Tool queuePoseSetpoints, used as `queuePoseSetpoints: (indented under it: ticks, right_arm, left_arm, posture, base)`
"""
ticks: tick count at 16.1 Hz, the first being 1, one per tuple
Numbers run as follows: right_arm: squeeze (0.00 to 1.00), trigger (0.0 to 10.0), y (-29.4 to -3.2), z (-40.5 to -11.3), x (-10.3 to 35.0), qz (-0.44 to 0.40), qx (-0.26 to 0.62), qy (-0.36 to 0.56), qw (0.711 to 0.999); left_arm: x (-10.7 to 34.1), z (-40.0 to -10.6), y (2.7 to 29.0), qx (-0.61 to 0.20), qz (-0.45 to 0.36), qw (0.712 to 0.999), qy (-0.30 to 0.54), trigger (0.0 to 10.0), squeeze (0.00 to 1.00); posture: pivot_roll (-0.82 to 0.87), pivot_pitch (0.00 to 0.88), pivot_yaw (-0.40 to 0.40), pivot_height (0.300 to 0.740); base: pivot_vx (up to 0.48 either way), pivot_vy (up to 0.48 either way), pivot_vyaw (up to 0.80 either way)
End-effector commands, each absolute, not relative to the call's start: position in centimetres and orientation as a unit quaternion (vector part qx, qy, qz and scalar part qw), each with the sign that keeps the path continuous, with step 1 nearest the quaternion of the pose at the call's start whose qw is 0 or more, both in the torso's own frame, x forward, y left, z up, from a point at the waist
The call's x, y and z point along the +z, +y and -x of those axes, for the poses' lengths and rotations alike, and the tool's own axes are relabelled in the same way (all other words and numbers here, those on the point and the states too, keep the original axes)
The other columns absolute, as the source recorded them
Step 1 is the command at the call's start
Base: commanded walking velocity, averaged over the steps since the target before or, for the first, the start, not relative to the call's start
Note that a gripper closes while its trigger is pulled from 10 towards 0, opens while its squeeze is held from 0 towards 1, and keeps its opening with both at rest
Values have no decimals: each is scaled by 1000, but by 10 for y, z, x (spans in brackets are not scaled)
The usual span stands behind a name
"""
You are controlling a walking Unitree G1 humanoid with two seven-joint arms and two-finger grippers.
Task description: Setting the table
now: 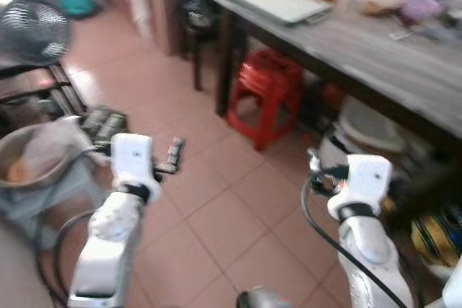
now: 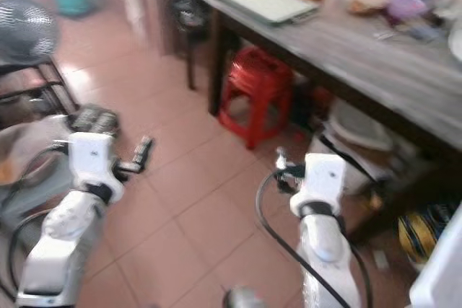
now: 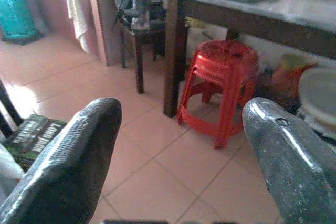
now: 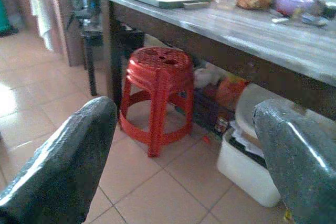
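Currently both grippers empty, fingers spread: left gripper [image 1: 175, 155], right gripper [image 1: 315, 167]. Grey wooden table [image 1: 375, 63] ahead of both, beyond red plastic stool [image 1: 266, 93]. Risk: stool blocks approach; blurred view degrades aim.

A lived-in home kitchen: terracotta floor tiles [image 1: 216, 207], a grey wooden bench [image 1: 375, 55] crowded with food and bowls along its far edge, stacked red plastic stools [image 1: 266, 91] beneath, a gas cylinder [image 3: 16, 14].
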State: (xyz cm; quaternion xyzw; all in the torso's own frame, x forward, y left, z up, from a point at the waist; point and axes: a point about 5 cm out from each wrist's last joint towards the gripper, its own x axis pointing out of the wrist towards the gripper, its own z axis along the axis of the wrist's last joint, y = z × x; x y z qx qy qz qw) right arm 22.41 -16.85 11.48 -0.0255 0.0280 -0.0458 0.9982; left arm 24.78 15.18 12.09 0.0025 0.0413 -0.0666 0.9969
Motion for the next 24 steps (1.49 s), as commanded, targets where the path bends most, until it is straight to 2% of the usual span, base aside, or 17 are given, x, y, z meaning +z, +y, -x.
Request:
queuePoseSetpoints:
  ticks: [1, 3, 9, 13, 24]
  right_arm:
    - [0, 10000, -174, -224, 117, 31, -52, 28, 998]
    - [0, 10000, -173, -223, 116, 31, -50, 30, 998]
    - [0, 10000, -173, -221, 118, 34, -49, 30, 998]
    - [0, 10000, -171, -222, 119, 33, -46, 27, 998]
    - [0, 10000, -169, -221, 120, 27, -47, 28, 998]
  left_arm:
    - [123, -248, 147, -70, -3, 997, 38, 10000, 0]
    - [122, -248, 148, -69, -5, 997, 39, 10000, 0]
    - [124, -246, 148, -71, -12, 997, 31, 10000, 0]
    - [126, -243, 143, -106, -6, 994, 22, 10000, 0]
    - [129, -243, 138, -140, -1, 990, 18, 10000, 0]
  posture:
    - [-38, 0, 8, 740]
    - [-37, 0, 7, 740]
    - [-41, 0, 11, 740]
    - [-32, 0, 9, 740]
    - [-32, 0, 15, 740]
  base:
    - [0, 277, -800]
    - [0, 328, -800]
    - [0, 0, -800]
    - [0, 0, -800]
    - [0, 0, -800]
